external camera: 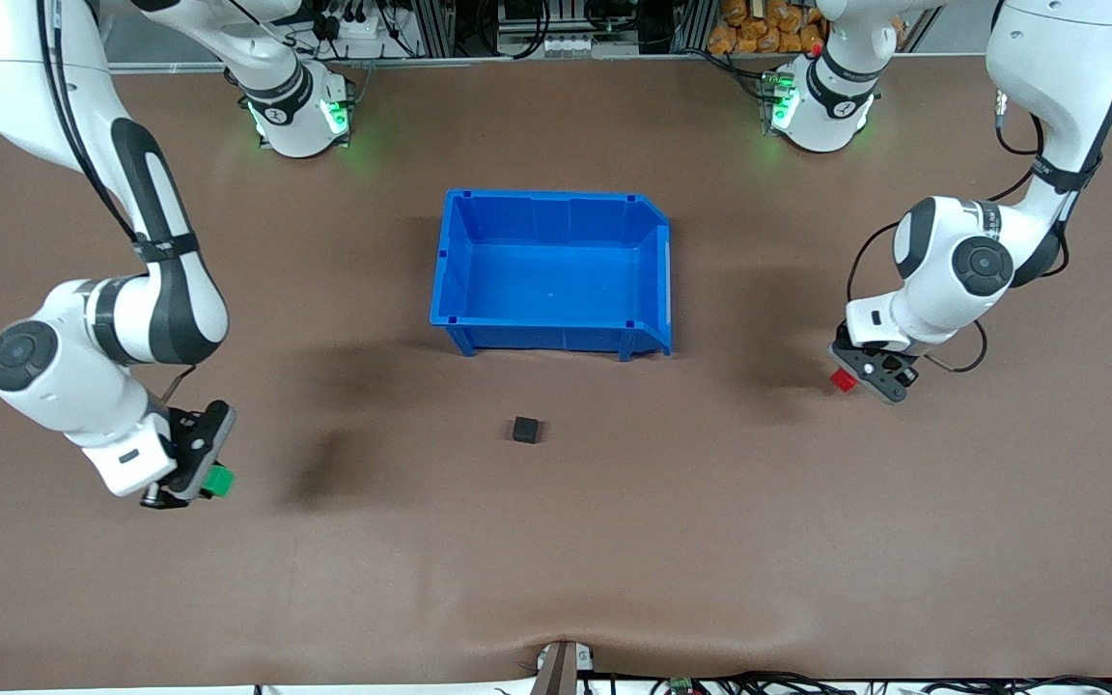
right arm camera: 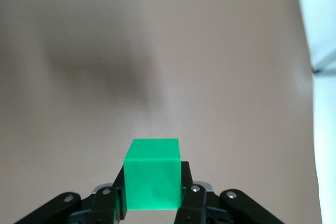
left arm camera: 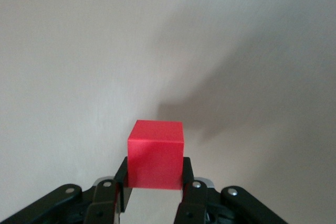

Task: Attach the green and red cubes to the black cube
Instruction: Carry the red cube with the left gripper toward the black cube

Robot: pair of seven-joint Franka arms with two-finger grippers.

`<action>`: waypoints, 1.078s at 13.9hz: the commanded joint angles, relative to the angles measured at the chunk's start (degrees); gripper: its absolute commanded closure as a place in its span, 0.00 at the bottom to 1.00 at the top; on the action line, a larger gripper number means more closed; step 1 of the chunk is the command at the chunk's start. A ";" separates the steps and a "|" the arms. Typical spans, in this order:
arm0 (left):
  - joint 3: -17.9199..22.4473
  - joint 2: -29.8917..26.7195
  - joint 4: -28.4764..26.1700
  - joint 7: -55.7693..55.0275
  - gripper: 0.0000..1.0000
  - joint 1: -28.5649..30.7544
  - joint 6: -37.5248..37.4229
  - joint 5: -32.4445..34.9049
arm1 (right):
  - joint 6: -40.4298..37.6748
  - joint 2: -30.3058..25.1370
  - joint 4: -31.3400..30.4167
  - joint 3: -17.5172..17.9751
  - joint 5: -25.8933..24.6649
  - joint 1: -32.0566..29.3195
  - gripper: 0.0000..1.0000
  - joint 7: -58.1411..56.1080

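The black cube sits alone on the brown table, nearer to the front camera than the blue bin. My left gripper is shut on the red cube, held above the table at the left arm's end. In the left wrist view the red cube sits between the fingers. My right gripper is shut on the green cube, held above the table at the right arm's end. In the right wrist view the green cube sits between the fingers.
An empty blue bin stands in the middle of the table, farther from the front camera than the black cube. A cable mount sits at the table's front edge.
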 commanded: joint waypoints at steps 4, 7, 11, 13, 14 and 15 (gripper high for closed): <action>-0.02 7.25 23.23 0.40 1.00 -10.73 -20.93 1.00 | -10.26 3.68 6.80 3.82 1.40 0.88 1.00 -5.97; 0.07 12.44 31.94 0.39 1.00 -15.91 -22.70 1.09 | -10.36 3.68 6.63 3.83 1.40 0.54 1.00 -4.92; 0.68 20.00 43.99 0.31 1.00 -23.82 -28.33 1.18 | -10.10 3.68 6.80 3.83 2.02 2.02 1.00 1.06; 1.21 23.51 48.20 0.31 1.00 -26.20 -28.34 1.18 | -9.93 3.68 6.80 3.83 2.63 2.38 1.00 1.15; 1.39 24.92 49.79 -0.13 1.00 -27.78 -28.34 1.09 | -9.93 3.68 6.80 3.83 3.24 2.38 1.00 1.07; 2.52 26.50 51.38 -0.04 1.00 -28.84 -28.16 1.00 | -9.93 3.68 6.72 3.83 3.51 2.38 1.00 1.06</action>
